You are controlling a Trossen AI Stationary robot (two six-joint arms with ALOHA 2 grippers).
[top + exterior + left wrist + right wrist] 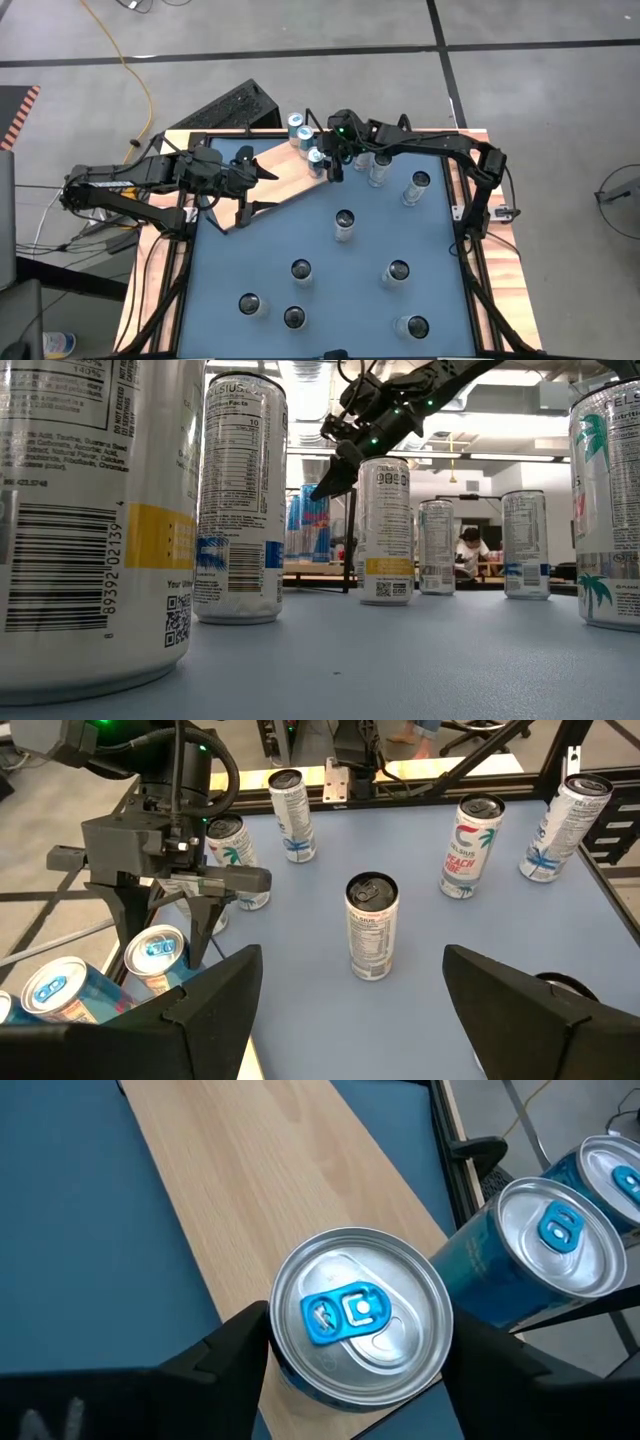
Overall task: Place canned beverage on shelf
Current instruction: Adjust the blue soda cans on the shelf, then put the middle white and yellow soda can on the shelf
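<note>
A blue can (pixel 360 1315) with a blue tab stands upright on the pale-wood shelf (pixel 260 1170), near the board's edge. My right gripper (pixel 358 1332) is over it, one finger on each side; the high view shows it at the table's far middle (pixel 326 165). Two more blue cans (pixel 540 1250) (pixel 615 1180) stand beside it at the shelf's far end, by the black wire frame. My left gripper (pixel 268 190) hovers open over the shelf (pixel 275 178), holding nothing; its fingers frame a white can (pixel 371 925) farther off. My right gripper has the blue can's side wall just under the rim (pixel 275 1342) between its two fingers, one on each opposite side. The fingers (pixel 205 915) slant down onto it from above. The can stands upright on the shelf; the can's top hides its base.
Several white cans stand spread over the blue tabletop (pixel 345 222) (pixel 301 270) (pixel 397 272), two close behind my right gripper (pixel 379 168) (pixel 418 185). In the low view, white cans (pixel 238 500) (pixel 385 530) stand close to the camera. A person sits in the room beyond (pixel 467 550).
</note>
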